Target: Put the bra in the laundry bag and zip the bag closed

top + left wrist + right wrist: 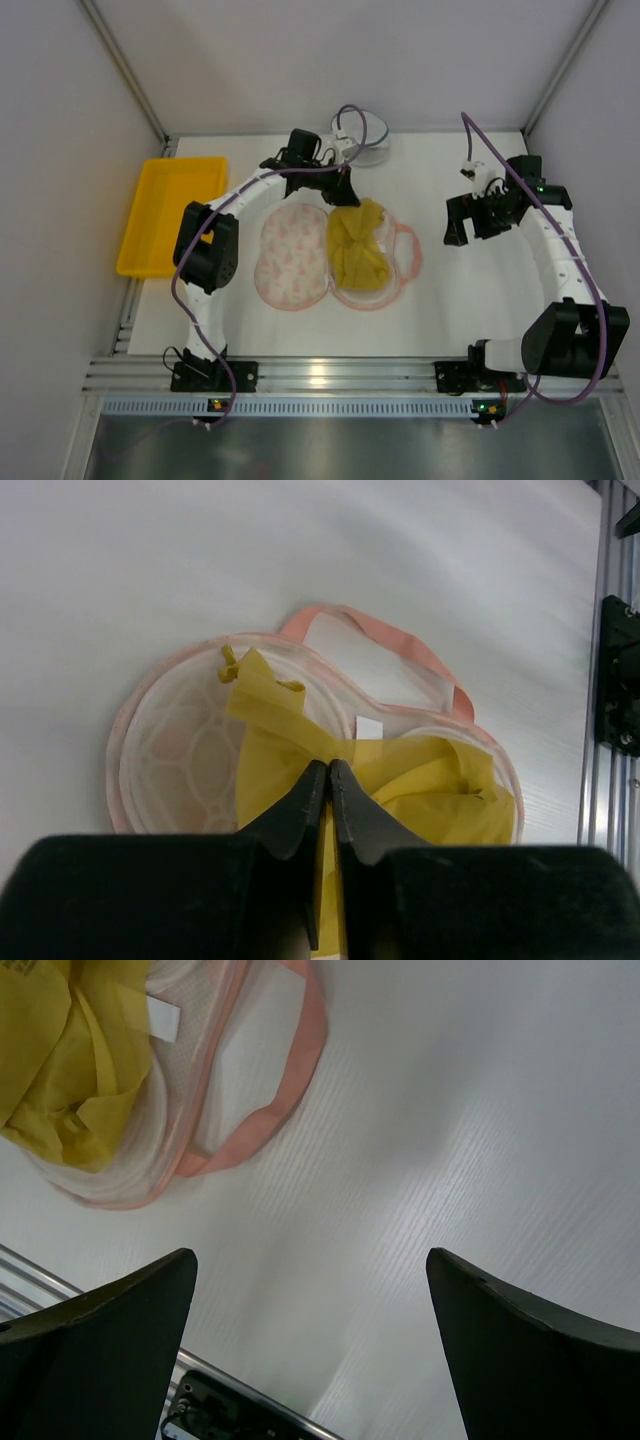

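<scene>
— Top view?
— Mustard bra (360,250) heaped in right half of open laundry bag (295,260), mid-frame. Left gripper (345,190) at its upper edge, right gripper (462,228) apart, centre right.
— Left wrist?
— Jaws pinched shut on bra fold, centre.
— Right wrist?
— Spread wide, empty, above table (450,1160); bag upper left.

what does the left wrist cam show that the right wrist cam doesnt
Only left wrist: the left gripper, pinched shut on the bra, which lies in an open half of the laundry bag. Only right wrist: the right gripper, wide open over bare table. Both: part of the bra, the bag's edge, its pink loop and a white tag.
</scene>
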`<act>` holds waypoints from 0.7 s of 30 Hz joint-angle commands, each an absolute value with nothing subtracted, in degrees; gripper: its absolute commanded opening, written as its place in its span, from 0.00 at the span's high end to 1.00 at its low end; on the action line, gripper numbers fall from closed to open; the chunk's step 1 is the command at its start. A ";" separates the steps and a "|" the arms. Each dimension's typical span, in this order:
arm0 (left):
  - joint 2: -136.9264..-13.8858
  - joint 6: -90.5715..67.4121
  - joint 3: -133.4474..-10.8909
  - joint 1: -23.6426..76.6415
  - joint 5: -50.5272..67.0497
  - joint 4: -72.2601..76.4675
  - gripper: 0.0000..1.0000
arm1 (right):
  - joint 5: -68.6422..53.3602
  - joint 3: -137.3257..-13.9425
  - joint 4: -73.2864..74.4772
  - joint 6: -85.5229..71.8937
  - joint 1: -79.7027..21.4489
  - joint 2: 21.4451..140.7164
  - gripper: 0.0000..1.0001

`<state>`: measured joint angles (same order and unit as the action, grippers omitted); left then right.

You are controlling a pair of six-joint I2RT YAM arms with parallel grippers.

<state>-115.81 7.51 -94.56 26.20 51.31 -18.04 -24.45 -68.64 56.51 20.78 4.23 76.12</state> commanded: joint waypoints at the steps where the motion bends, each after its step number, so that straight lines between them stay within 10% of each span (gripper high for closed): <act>1: -117.59 8.09 -97.03 26.37 49.76 -15.38 0.85 | -24.87 -68.91 54.32 20.04 3.34 74.18 0.01; 9: -112.34 9.39 -95.72 25.14 33.14 -15.47 0.52 | -25.57 -68.47 54.32 19.86 3.43 74.18 0.01; 21: -99.50 18.97 -79.99 35.31 33.76 -26.18 0.50 | -32.17 -61.79 49.13 16.26 2.20 74.00 0.21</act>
